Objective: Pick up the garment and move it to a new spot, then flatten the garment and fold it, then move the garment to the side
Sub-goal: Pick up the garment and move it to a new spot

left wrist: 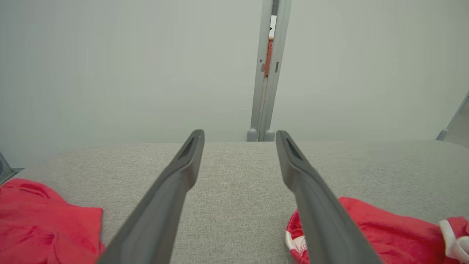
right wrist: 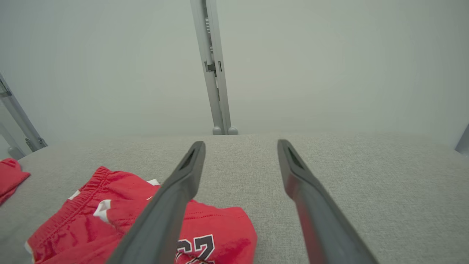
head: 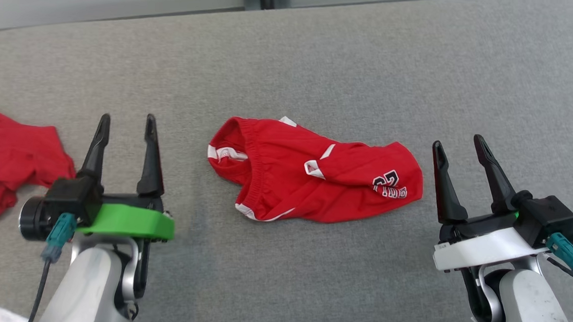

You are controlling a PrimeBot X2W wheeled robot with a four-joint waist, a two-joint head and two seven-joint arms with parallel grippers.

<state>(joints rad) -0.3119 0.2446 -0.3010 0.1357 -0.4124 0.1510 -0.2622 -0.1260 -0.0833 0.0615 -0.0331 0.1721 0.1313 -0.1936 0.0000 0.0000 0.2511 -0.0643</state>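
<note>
Garment (head: 314, 174), a pair of red shorts with white trim and a dark number, lies crumpled at the centre of the head view on the grey fabric surface (head: 318, 62). The left gripper (head: 126, 122) at lower left and the right gripper (head: 456, 140) at lower right both stand with fingers spread wide, holding nothing, each apart from the shorts. Another red cloth (head: 15, 161) lies at the left edge.

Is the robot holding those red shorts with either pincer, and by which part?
Nothing is held. The left pincer and right pincer both stand open and empty, apart from the red shorts lying between them.
</note>
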